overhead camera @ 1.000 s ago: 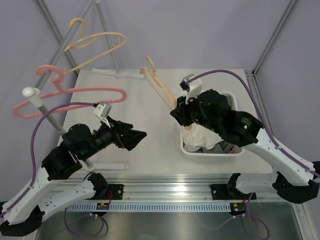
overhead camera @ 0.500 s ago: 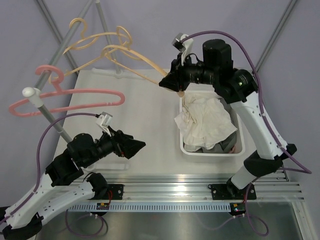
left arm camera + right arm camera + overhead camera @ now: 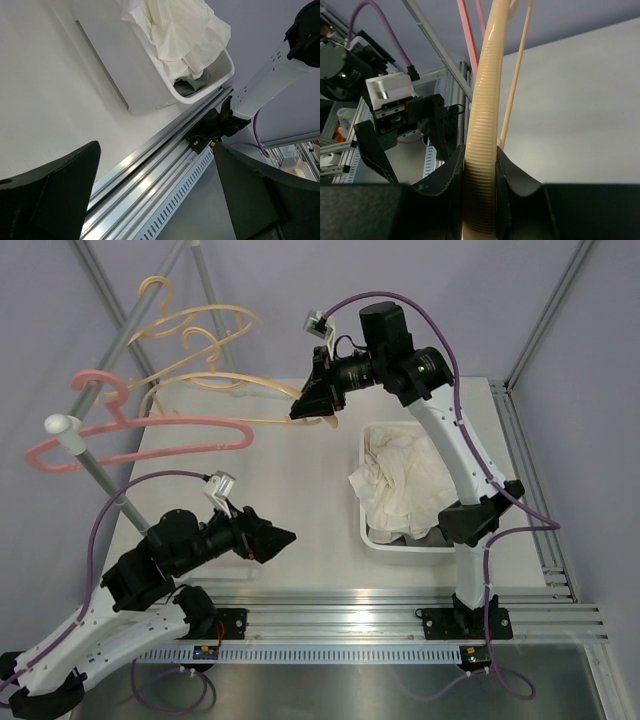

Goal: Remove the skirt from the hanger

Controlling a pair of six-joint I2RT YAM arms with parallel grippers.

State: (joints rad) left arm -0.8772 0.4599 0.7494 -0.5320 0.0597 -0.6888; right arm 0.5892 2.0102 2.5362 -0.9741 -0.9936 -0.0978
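- Right arm stood tall from its base, elbow high, with the forearm levelled leftward over the far side of the table point(image 3: 300, 485).
- Right gripper point(image 3: 312, 412) was clamped on the beige hanger point(image 3: 482, 110), one finger pressing each side of one of its arms.
- The hanger looked plastic, finely ribbed where gripped, with a thin smooth bar beside it.
- Left arm sat low and folded. Left gripper point(image 3: 282, 537) pointed right, jaws spread wide, holding nothing.
- Skirt point(image 3: 405, 480), white, soft and crumpled, lay heaped in the white round-cornered bin point(image 3: 363, 512), well apart from the hanger.
- A smooth pink hanger point(image 3: 150, 425) hung on the grey rail point(image 3: 100, 480).
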